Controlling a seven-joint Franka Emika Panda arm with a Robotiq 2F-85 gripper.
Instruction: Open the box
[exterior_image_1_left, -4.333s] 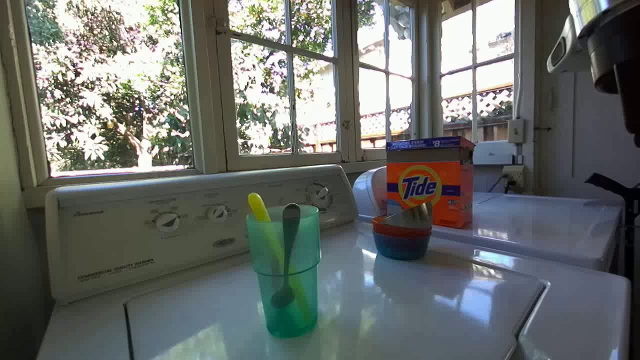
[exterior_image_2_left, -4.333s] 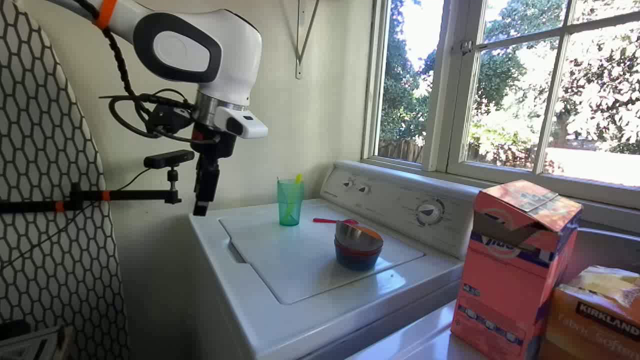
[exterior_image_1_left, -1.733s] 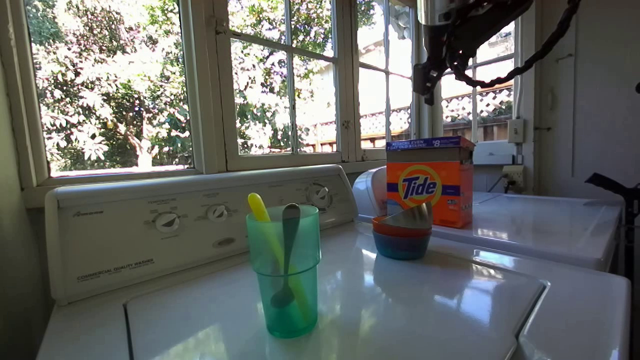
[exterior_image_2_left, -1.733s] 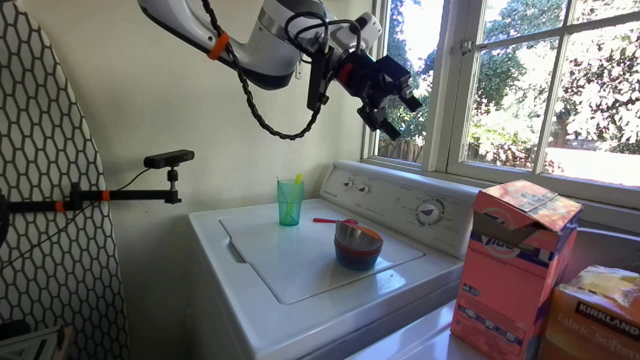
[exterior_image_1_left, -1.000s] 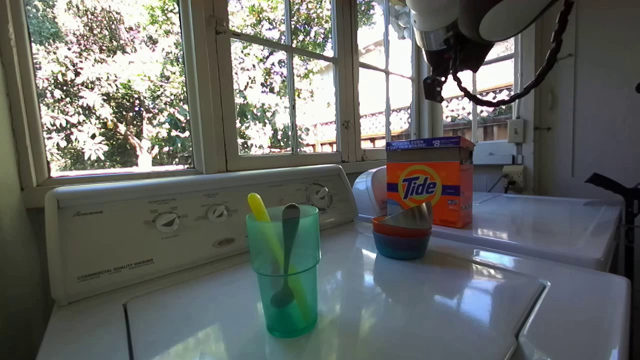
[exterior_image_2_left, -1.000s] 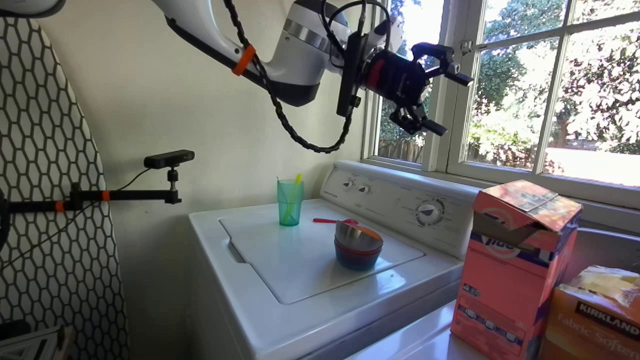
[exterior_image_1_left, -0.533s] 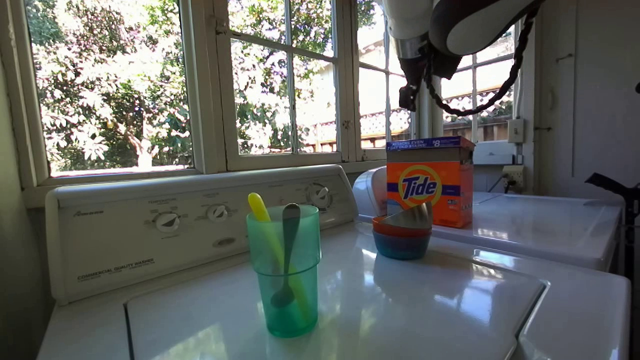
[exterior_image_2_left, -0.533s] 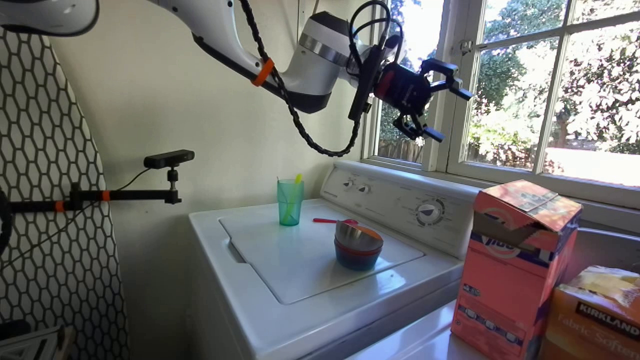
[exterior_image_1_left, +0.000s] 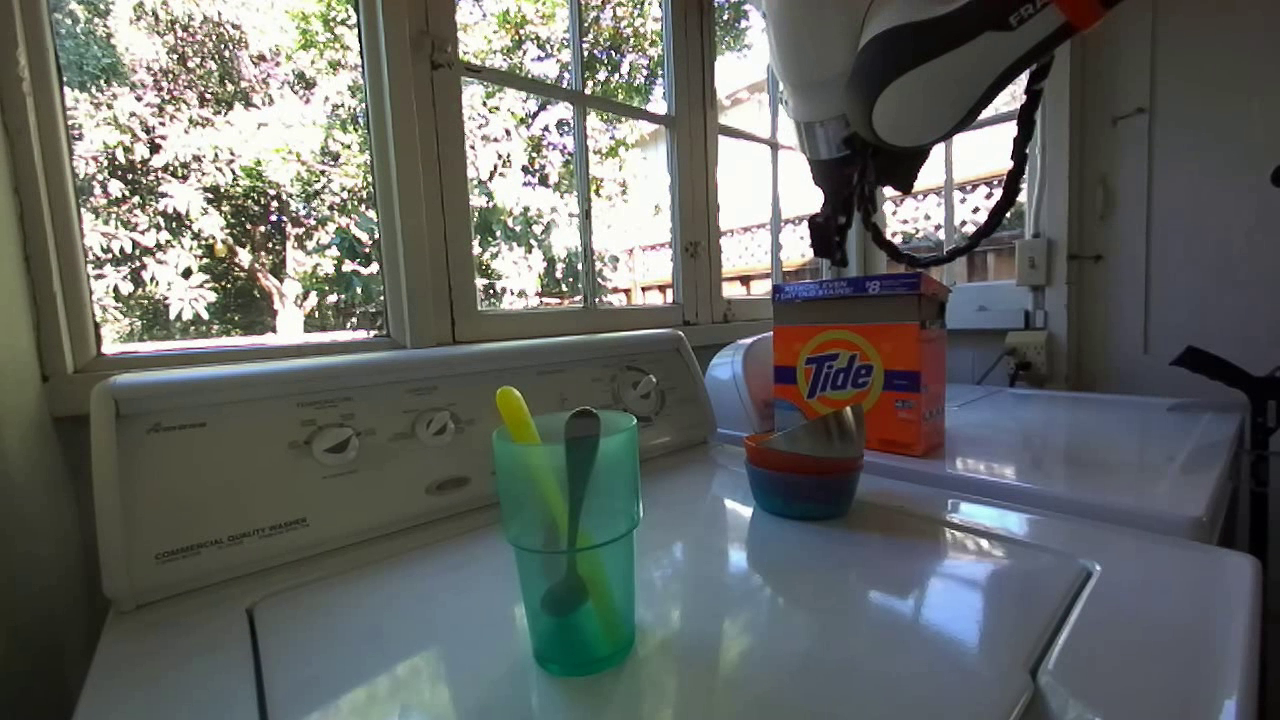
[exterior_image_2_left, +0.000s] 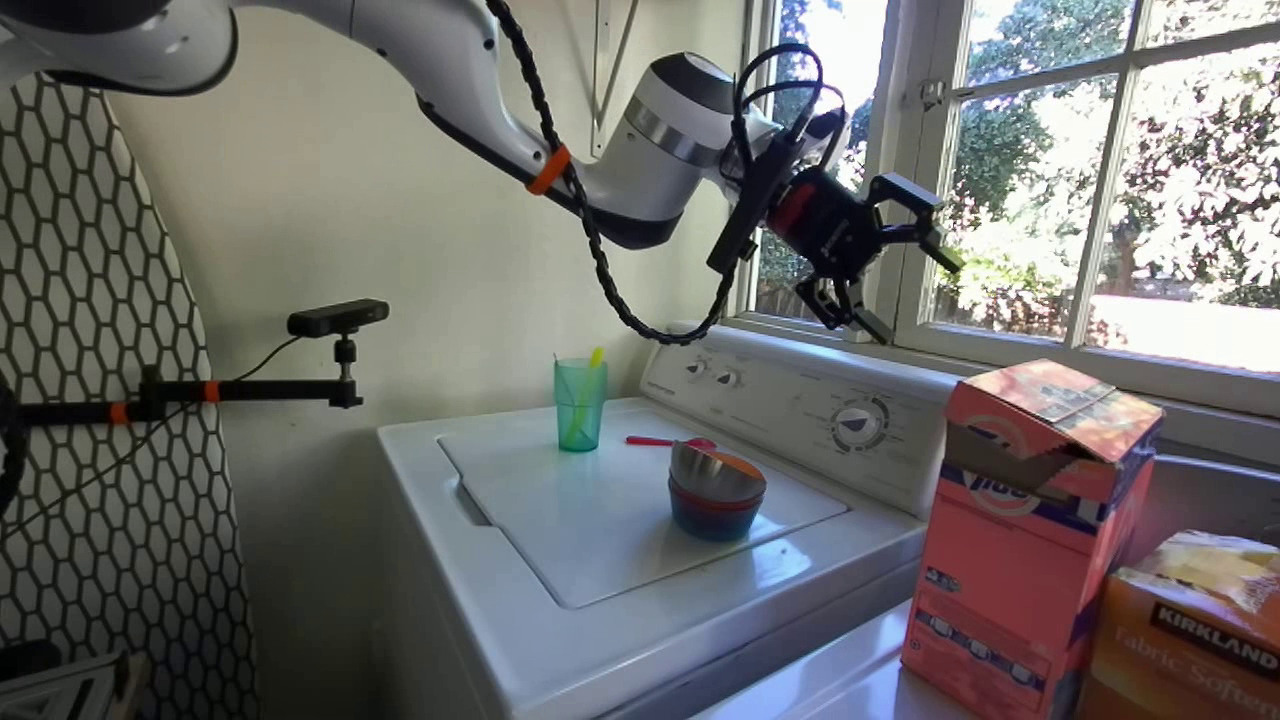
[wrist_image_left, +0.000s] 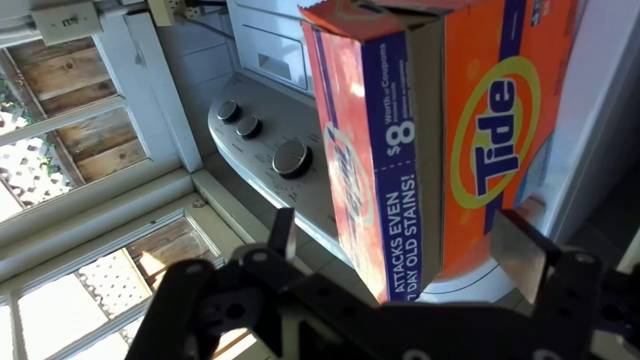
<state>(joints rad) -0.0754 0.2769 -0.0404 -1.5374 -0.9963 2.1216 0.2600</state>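
The box, an orange Tide carton (exterior_image_1_left: 850, 370) with a blue top band, stands upright on the white machine beyond the washer. It shows pinkish in an exterior view (exterior_image_2_left: 1000, 590). Its lid (exterior_image_2_left: 1060, 400) sits tilted and slightly raised, with a dark gap under its edge. In the wrist view the box (wrist_image_left: 480, 150) shows its lid top, blue band and a bare grey-brown cardboard strip below the band. My gripper (exterior_image_2_left: 913, 291) is open and empty, tilted down, above and to the left of the box in the second exterior view. In the wrist view its fingers (wrist_image_left: 395, 225) stand wide apart, touching nothing.
A Kirkland box (exterior_image_2_left: 1200, 630) stands beside the Tide box. Stacked bowls (exterior_image_2_left: 717, 492), a red spoon (exterior_image_2_left: 665, 441) and a green cup with utensils (exterior_image_1_left: 570, 560) are on the washer (exterior_image_2_left: 560, 520). The control panel (exterior_image_2_left: 800, 395) and window frame are behind.
My arm has swung from the far side of the washer toward the box and tilted the gripper. The fingers are as wide apart as 1.7 s ago. In the last half second the gripper has lowered.
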